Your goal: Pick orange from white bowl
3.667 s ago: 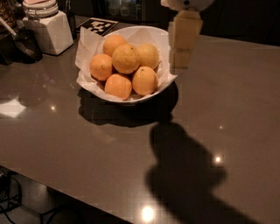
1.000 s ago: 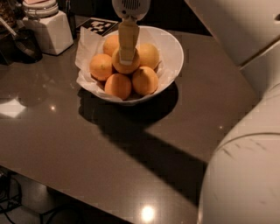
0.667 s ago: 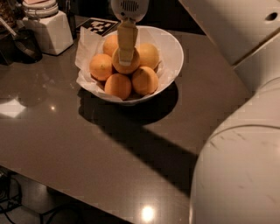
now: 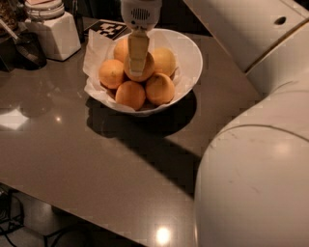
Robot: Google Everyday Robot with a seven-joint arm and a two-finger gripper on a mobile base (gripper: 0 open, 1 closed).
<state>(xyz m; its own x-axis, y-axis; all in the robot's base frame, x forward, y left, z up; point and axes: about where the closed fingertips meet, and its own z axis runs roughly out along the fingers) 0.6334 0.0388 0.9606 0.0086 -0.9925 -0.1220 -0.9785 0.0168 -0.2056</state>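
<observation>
The white bowl [image 4: 193, 54], lined with crinkled white paper, stands at the back of the grey table and holds several round fruits. The orange [image 4: 149, 66], yellowish and on top of the pile at the middle, is partly hidden by my gripper [image 4: 136, 72]. The gripper hangs straight down from its white wrist [image 4: 140, 12] and reaches onto this orange, touching or just over it. Smaller, deeper-orange fruits lie around it at the left [image 4: 111, 73], the front [image 4: 130, 94], the front right [image 4: 160, 89] and the back right [image 4: 165, 60].
A white square canister [image 4: 54, 34] with a lidded jar on top stands at the back left, with a dark container [image 4: 28, 49] beside it. A black-and-white marker tag [image 4: 114, 29] lies behind the bowl. My bulky white arm [image 4: 260, 159] fills the right side. The table's front edge [image 4: 96, 223] runs low across the view.
The gripper has moved from the bowl's right rim to over the middle orange and lowered onto it. Over the last second it has kept lowering slowly there; the arm fills more of the right side.
</observation>
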